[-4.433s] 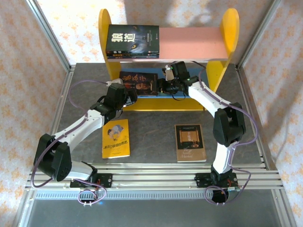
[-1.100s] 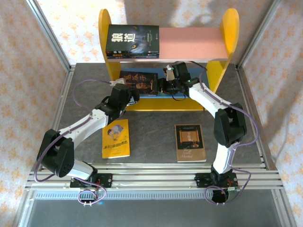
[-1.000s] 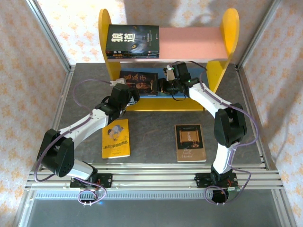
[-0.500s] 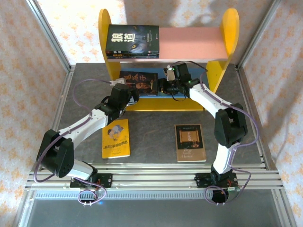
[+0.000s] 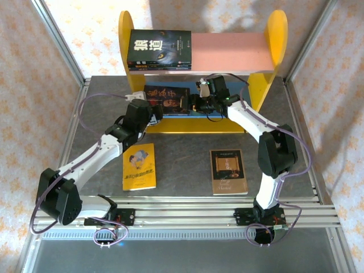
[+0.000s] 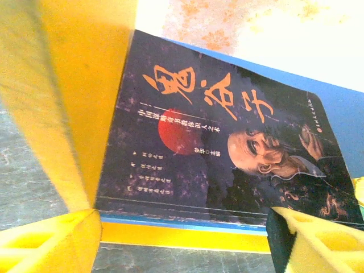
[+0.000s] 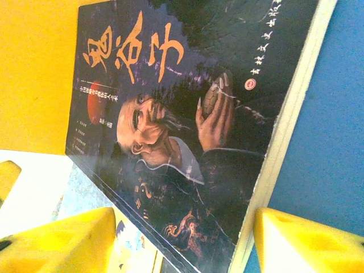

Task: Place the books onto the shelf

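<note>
The shelf (image 5: 277,35) holds a stack of dark books (image 5: 159,50) at the left of its pink upper board. One dark book with an orange title (image 5: 166,97) (image 6: 216,148) (image 7: 187,114) lies flat on the blue lower board (image 6: 336,108), against the left yellow panel (image 6: 79,85). My left gripper (image 5: 152,107) (image 6: 182,244) is open just in front of that book's near edge. My right gripper (image 5: 192,102) (image 7: 185,244) is open with the book's right corner between its fingers. A yellow book (image 5: 139,166) and a brown book (image 5: 228,171) lie on the table.
The right half of the pink board (image 5: 233,51) and the blue board (image 7: 330,114) to the right of the dark book are bare. The grey table (image 5: 182,148) is fenced by patterned walls and aluminium posts, with a rail along the near edge.
My left arm has stretched out, its elbow swinging left and its wrist shifting slightly up and left toward the shelf. The right arm and the books stay where they were.
</note>
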You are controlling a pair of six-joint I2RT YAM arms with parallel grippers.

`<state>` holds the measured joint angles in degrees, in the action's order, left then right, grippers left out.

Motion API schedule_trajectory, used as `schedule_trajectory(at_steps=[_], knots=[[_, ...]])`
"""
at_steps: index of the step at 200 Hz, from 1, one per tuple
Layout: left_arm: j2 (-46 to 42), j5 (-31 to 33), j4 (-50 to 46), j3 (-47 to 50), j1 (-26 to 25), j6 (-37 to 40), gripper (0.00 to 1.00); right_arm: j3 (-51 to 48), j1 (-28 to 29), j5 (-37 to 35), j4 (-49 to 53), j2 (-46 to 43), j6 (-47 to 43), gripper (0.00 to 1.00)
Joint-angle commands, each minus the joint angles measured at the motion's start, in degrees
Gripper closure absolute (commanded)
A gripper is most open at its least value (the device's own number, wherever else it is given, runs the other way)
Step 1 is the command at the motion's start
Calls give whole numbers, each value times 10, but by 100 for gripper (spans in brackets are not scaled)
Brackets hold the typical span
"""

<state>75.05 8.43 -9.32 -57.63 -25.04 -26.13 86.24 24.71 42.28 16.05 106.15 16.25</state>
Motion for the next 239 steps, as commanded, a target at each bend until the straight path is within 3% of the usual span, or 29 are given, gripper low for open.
schedule_trajectory(at_steps=[1,56,92,121,151,182,239], knots=[[-33,32,-61,-21,0,18,22,-6,3,-20,22,-9,-21,34],[-112,69,-131,10,2,31,20,-37,-22,-58,48,-56,-44,32],[-141,61,-162,28,1,34,19,-89,-46,-88,75,-124,-70,32],[-154,29,-153,72,0,2,20,-190,-52,-171,104,-216,-72,26],[-150,14,-115,138,-11,-35,21,-299,-55,-261,158,-298,-49,25],[-136,6,-94,165,-32,-67,22,-399,-55,-259,179,-376,4,24],[-111,-5,-58,187,-77,-105,23,-477,-1,-258,193,-388,71,23]])
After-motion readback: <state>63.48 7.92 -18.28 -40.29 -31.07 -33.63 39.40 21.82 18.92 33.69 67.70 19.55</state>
